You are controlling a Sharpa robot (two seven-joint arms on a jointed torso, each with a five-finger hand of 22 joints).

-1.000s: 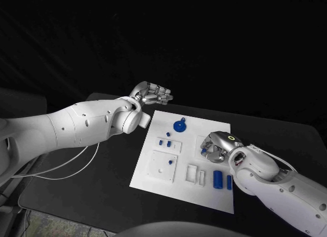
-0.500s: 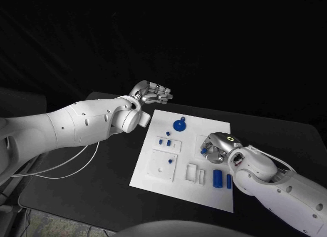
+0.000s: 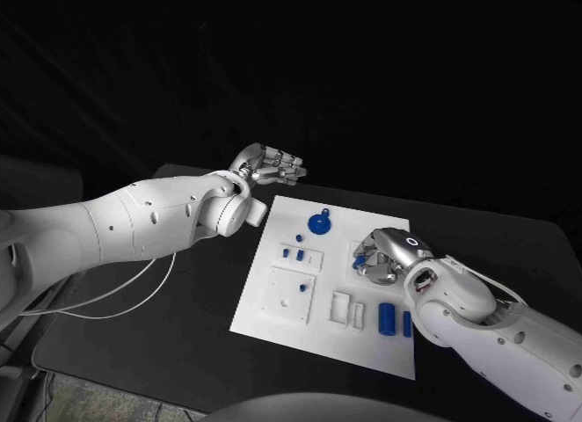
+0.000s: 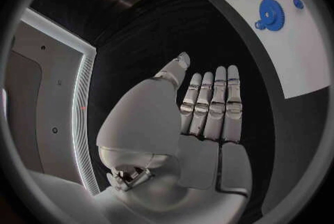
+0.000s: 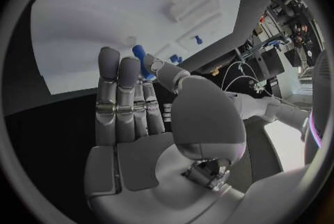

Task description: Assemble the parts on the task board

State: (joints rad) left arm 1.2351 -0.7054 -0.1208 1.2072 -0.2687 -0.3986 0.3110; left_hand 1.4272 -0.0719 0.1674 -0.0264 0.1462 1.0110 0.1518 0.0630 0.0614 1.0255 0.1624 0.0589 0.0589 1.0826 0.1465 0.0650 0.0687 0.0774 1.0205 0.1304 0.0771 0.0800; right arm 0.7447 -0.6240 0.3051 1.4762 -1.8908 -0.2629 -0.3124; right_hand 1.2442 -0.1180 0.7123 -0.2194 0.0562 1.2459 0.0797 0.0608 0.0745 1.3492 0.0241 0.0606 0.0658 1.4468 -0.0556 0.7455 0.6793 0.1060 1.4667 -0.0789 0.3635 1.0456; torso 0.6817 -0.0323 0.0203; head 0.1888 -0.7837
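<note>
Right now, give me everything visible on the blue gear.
The gear is a flat, toothed blue disc, plastic-looking, with a small round lug sticking out of its rim on one side, clearest in the left wrist view. It lies flat on the board near its far edge. A much smaller blue piece sits just beside it, apart. Neither hand touches it: the left hand is off the board, the right hand further along it.

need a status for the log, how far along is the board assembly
Early. Small blue pegs already stand in the task board. The right hand works at a blue part by its fingertips. The gear and two cylinders lie loose. The left hand hovers off the board, holding nothing.
</note>
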